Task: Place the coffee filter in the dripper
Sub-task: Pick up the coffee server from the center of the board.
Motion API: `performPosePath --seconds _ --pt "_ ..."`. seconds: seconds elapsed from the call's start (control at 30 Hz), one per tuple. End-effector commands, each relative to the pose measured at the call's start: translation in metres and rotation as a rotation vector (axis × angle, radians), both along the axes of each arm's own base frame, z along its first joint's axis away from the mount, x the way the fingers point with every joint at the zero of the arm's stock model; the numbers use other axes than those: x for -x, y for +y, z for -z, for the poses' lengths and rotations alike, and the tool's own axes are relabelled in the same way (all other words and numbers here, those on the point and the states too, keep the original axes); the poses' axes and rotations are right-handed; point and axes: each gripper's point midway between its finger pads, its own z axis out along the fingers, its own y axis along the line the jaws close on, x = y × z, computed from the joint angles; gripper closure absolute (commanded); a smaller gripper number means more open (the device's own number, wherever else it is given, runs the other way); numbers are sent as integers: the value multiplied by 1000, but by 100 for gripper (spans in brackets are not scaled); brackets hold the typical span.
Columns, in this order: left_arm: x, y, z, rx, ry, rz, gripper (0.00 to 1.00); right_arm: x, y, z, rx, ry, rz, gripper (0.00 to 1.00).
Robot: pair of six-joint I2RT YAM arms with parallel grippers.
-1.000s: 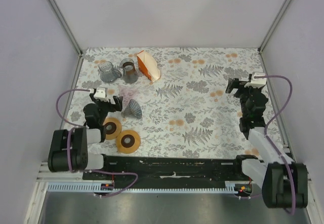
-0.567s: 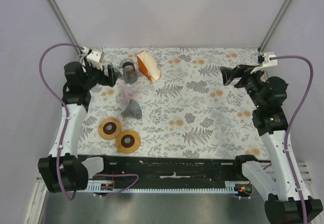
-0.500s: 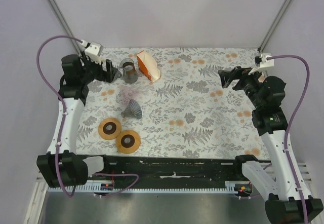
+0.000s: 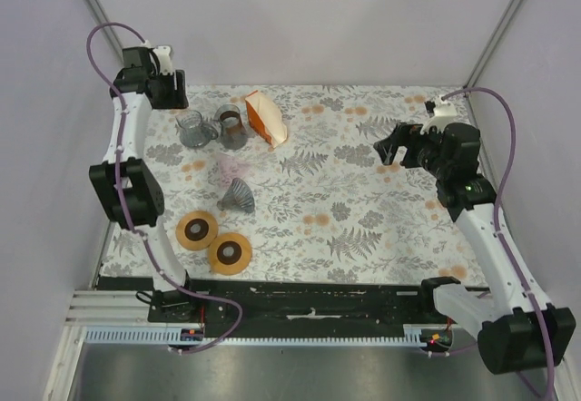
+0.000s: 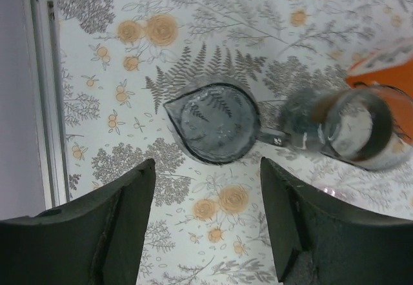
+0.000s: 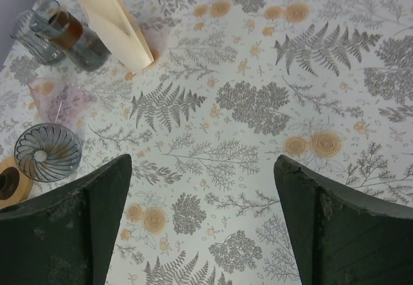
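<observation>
**Hovering over the glassware, both pincers released**

The left pincer hangs high over the far left corner of the floral-patterned counter. Its fingers are spread wide with nothing between them. Directly below it stands a clear glass jug with a spout. Just beside the jug's handle is a glass server with a brownish tint inside.

The right pincer is also released and grasps nothing. It is raised over the right side of the counter and points toward the middle.

The cream paper coffee filter, backed by orange, rests tilted at the far side of the counter, just right of the glass server. It lies well apart from both pincers.

The grey ribbed cone dripper sits nearer the arms. Between it and the filter is a pink translucent piece, just beside the dripper. The right wrist view looks into the dripper's ribbed mouth. Two brown round discs lie close together at the near left.
</observation>
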Motion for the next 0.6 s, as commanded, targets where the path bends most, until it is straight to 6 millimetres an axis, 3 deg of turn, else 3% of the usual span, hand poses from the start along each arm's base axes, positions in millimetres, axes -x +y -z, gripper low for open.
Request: performPosePath --seconds 0.0,0.17,0.4,0.47,0.57 --pt "-22 32 24 70 68 -164 29 -13 10 4 5 50 -48 2" --pt "-37 33 65 99 135 -173 32 -21 11 16 23 106 -56 2" --pt "-34 35 110 83 222 -183 38 -23 8 20 34 108 -43 2" --pt "-34 38 121 62 242 -193 44 -24 8 20 35 108 -42 2" --pt "-33 38 125 66 252 -202 68 -23 8 17 34 99 -40 2"
